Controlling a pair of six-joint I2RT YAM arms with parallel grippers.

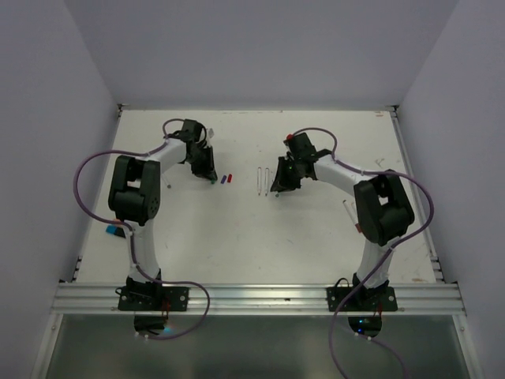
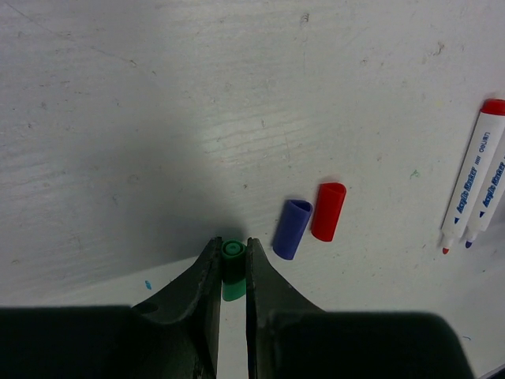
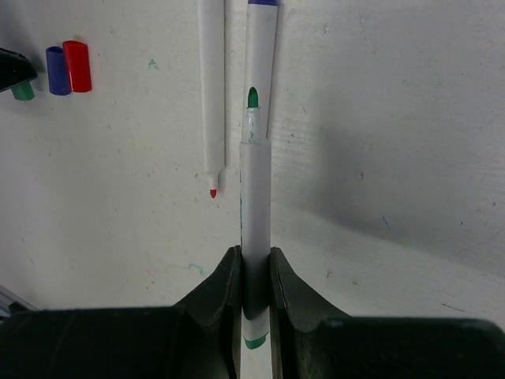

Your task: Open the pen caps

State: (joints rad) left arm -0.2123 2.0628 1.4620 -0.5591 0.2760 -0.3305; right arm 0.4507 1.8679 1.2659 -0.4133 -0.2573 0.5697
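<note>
Showing three stubby plastic caps, each a smooth tube far shorter than a pen: a green cap [image 2: 232, 251], a blue cap [image 2: 292, 229] and a red cap [image 2: 328, 212]. The green cap is seen end-on from the left wrist, its ringed end towards the camera. It sits at the very fingertips of the left gripper [image 2: 232, 264], whose jaws are clenched on it from both sides; more of the cap shows in the gap between the fingers. The blue and red caps lie flat on the white table [image 1: 237, 245], side by side and almost touching, just right of those fingertips and outside the jaws. The blue one is the nearer to them. Farther right lie two white pens, a red pen [image 2: 473, 181] and a blue pen [image 2: 492, 207], with their tips bare. The right gripper [image 3: 254, 260] is clamped on the white body of a green pen [image 3: 254, 197], near its rear end. The bare green tip [image 3: 252, 98] points away from the jaws, over the two pens on the table. From above, the two grippers face each other, with the caps and pens between them.
</note>
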